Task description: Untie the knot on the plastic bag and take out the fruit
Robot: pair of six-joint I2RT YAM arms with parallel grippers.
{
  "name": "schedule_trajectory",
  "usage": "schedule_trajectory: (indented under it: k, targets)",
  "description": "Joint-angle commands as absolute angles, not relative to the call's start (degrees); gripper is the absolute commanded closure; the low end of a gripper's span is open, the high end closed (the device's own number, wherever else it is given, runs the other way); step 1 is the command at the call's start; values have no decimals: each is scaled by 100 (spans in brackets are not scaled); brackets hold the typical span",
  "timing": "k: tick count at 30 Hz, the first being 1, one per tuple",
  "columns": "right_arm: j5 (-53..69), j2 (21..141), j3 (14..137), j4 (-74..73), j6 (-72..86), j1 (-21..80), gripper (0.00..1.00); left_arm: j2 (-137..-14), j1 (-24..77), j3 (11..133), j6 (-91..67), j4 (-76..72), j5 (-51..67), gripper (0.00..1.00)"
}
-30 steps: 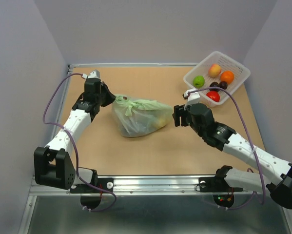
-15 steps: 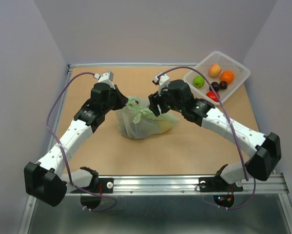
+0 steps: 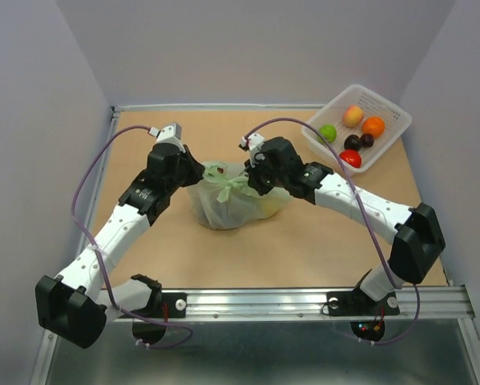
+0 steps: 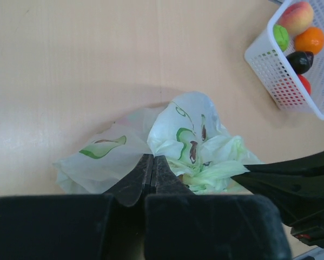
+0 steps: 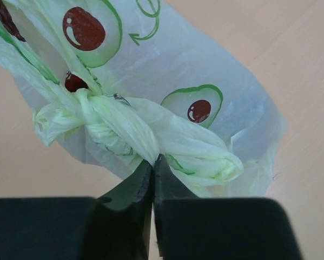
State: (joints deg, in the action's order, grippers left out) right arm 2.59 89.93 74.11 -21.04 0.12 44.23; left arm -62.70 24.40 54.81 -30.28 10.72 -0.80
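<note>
**Now: one tied bag [image 3: 223,204], pinched from both sides**

Centrally on the table [image 3: 304,249], a single pale green bag printed with avocados, closed at the top. One knot [image 5: 105,127], a tight twisted roll of the handles, greener than the film below it. Two grippers, one per side. On the bag's left shoulder, the left gripper [image 4: 153,165], fingers pressed flat together with a fold of film nipped at the tips. On the other side, the right gripper [image 5: 152,165], fingers clenched on the knot from above, right where the roll thickens. Inside, one yellow fruit [image 3: 265,207] dimly through the film; other contents not to be told.

Around: one white basket [image 3: 393,135] in the far right corner, well apart from the bag, holding six small fruits [image 3: 352,116]: one green, one peach, one orange, one red, two dark. Two purple cables [image 3: 79,180], one arching over each arm. Between bag and basket, the right arm [image 3: 352,200] stretched across, covering the bag's right edge from above.
</note>
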Motion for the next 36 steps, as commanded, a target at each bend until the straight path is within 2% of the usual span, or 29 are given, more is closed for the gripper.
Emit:
schedule_trajectory:
  k: [1, 4, 7, 10, 17, 22, 24, 28, 30, 33, 34, 36]
  targets:
    - [-621, 8535, 7418, -2004, -26, 4403, 100, -6029, 2417, 5362, -2953, 1019, -746, 100]
    - [-1843, 8202, 7444, -1986, 209, 4255, 99, -6091, 2059, 5221, -2927, 1055, -923, 100]
    - [-3596, 7832, 7514, -1995, 693, 3956, 100, -6275, 1495, 5220, -2909, 1028, -616, 100]
    - [-4156, 7429, 7532, -1978, 1308, 3578, 99, -6565, 1249, 5483, -2760, 1011, -502, 100]
    - [-4061, 6874, 7217, -1583, 2267, 3419, 99, -7285, 1081, 6450, -2654, 879, -264, 100]
    - [-4131, 6232, 6637, -1310, 2821, 3410, 99, -7909, 590, 7065, -2751, 704, -27, 100]
    - [-3973, 6118, 6496, -1266, 2795, 3410, 99, -8199, 554, 7302, -2681, 686, 184, 100]
    - [-2877, 6029, 6048, -1248, 2742, 3410, 99, -8481, 597, 7734, -2619, 344, 965, 100]
    - [-2278, 6029, 5872, -1239, 2838, 3410, 99, -8421, 711, 7682, -2549, 168, 1256, 93]
    - [-1847, 6029, 5573, -1239, 3066, 3410, 99, -8087, 1019, 7375, -2453, 114, 1248, 61]
    - [-1802, 6029, 5537, -1222, 3102, 3410, 99, -7964, 1115, 7104, -2461, 97, 1222, 38]
    - [-1749, 6056, 5414, -1222, 3146, 3410, 99, -7481, 1370, 6787, -2531, 88, 1047, 20]
